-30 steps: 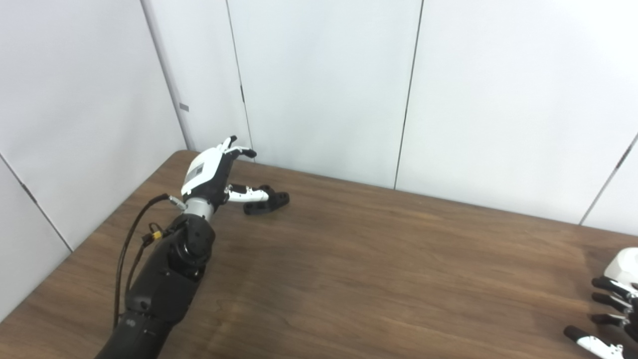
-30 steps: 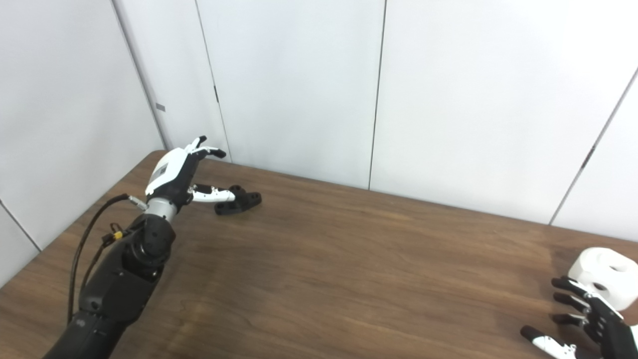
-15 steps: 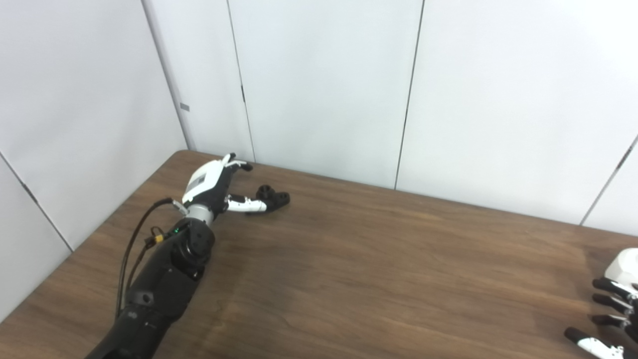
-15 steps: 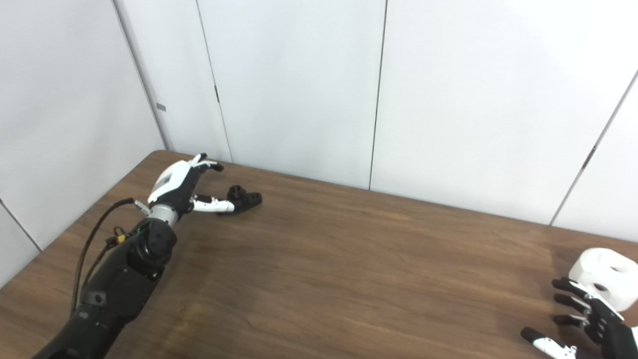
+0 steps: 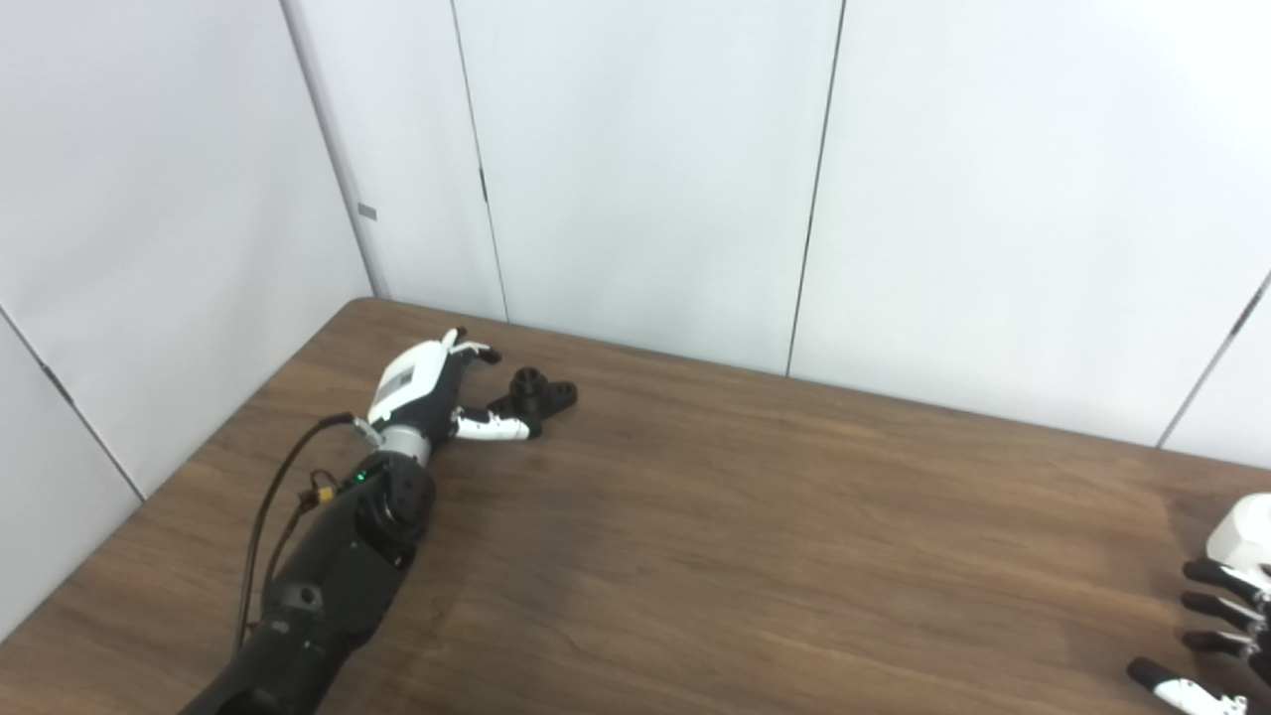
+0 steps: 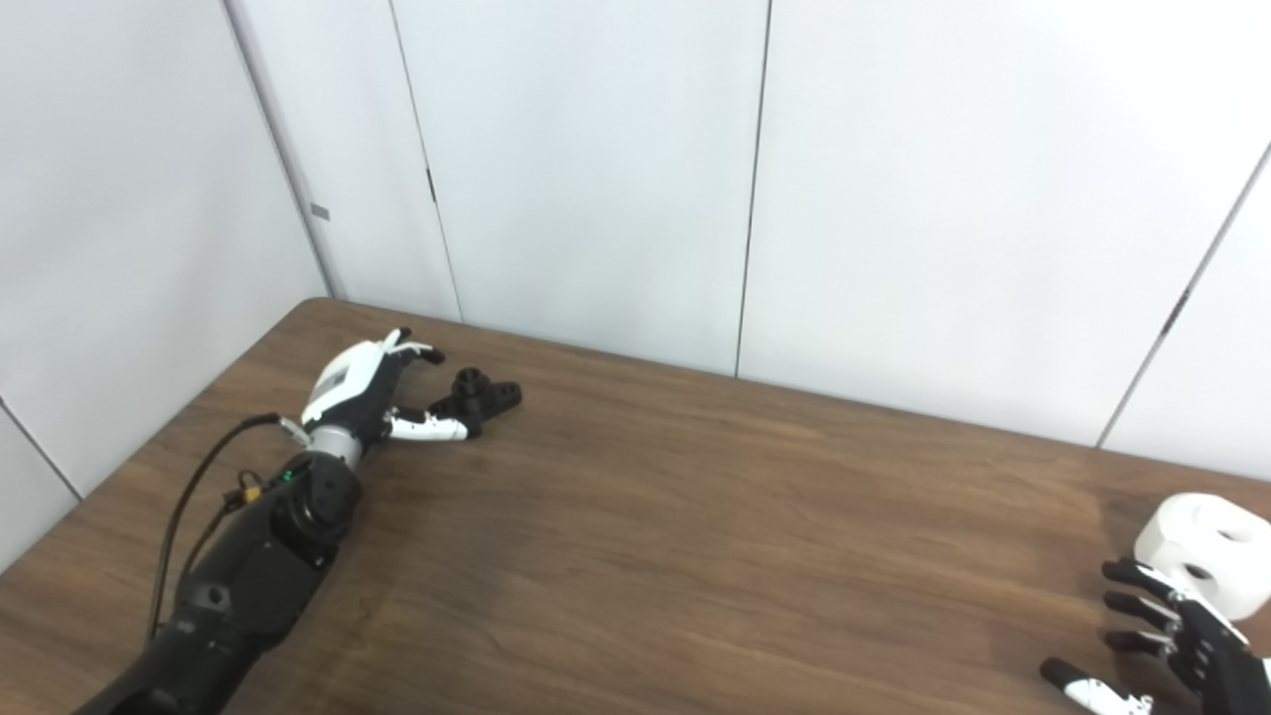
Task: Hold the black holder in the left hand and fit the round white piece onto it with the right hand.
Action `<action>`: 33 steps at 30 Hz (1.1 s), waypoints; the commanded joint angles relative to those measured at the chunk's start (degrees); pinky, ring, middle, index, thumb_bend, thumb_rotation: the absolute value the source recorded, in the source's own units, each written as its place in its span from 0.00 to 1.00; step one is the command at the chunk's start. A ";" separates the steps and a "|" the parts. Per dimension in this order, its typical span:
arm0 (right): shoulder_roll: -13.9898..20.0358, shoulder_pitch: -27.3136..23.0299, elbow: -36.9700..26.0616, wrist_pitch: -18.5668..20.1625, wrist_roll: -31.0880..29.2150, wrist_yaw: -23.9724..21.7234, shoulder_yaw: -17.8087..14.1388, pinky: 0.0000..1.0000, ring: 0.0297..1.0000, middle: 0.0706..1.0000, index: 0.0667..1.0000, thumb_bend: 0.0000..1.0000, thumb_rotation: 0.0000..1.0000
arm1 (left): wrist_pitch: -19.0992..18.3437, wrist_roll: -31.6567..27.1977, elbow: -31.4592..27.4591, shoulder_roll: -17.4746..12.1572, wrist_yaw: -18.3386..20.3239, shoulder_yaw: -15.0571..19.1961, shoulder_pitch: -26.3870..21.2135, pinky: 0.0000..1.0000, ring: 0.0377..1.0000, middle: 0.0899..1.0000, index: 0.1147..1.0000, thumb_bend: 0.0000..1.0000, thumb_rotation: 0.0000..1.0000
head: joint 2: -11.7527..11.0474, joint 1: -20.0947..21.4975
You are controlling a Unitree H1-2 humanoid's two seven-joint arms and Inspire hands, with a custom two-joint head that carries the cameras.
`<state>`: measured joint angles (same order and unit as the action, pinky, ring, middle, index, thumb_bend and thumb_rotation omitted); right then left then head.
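A brown wooden table (image 6: pixel 695 536) is seen, set against white wall panels. A small black holder (image 6: pixel 482 397) is laid on it near the far left corner. A round white piece (image 6: pixel 1206 551) with a hole in it is placed on the table at the right edge, well apart from the holder.

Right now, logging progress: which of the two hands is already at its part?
The left hand, far left: its open fingers reach the black holder. The right hand waits open beside the round white piece.
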<state>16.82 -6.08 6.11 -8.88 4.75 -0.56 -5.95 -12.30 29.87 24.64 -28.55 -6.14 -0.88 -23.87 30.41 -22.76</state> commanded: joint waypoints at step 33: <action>1.27 0.99 -4.96 2.49 0.04 -0.74 -0.74 0.58 0.73 0.82 0.69 0.77 0.14 | 4.71 -5.97 7.79 3.88 -6.74 1.11 -2.57 0.97 1.00 1.00 0.70 0.87 0.28 | 1.70 0.09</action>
<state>16.88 -4.48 2.78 -6.39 5.05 -1.05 -5.98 -7.10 24.55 32.33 -23.78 -13.15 0.06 -25.79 32.08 -22.76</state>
